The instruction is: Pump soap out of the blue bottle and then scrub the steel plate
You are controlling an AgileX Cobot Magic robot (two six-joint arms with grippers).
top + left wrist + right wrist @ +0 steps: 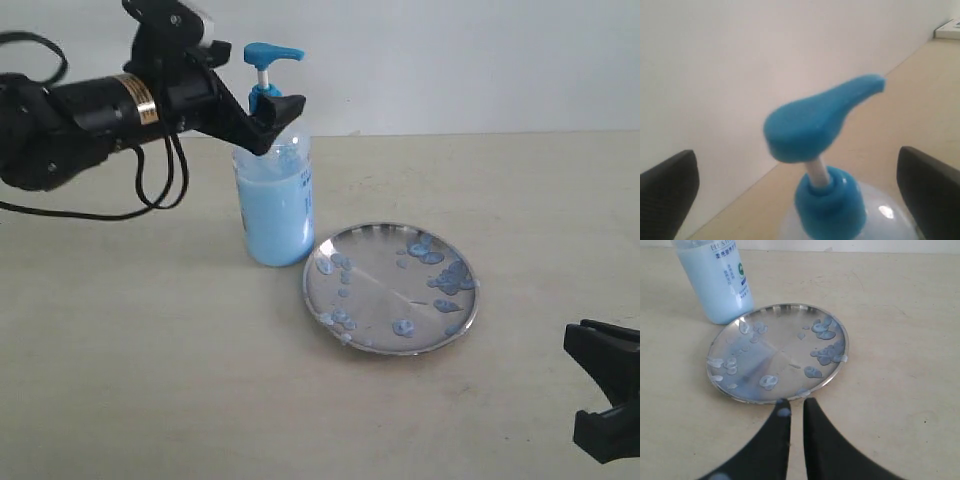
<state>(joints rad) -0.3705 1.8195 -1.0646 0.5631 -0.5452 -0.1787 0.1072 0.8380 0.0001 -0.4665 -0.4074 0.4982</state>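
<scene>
The blue bottle (273, 205) stands upright left of the steel plate (390, 288), with pale blue soap (275, 225) filling most of it. My left gripper (272, 118) is open, its fingers either side of the blue collar below the raised pump head (820, 117); neither touches it. In the left wrist view the left gripper (796, 165) shows both fingers (667, 195) far apart. The steel plate (777, 352) carries several bluish blobs. My right gripper (796, 407) is shut on nothing, well off to the right of the plate, with a soap drop on one of its fingers (784, 412).
The beige tabletop (150, 350) spreads around the bottle and plate. A pale wall rises behind the table's back edge. The left arm's black cable (160, 190) hangs left of the bottle. A white object (950, 29) lies far off on the table.
</scene>
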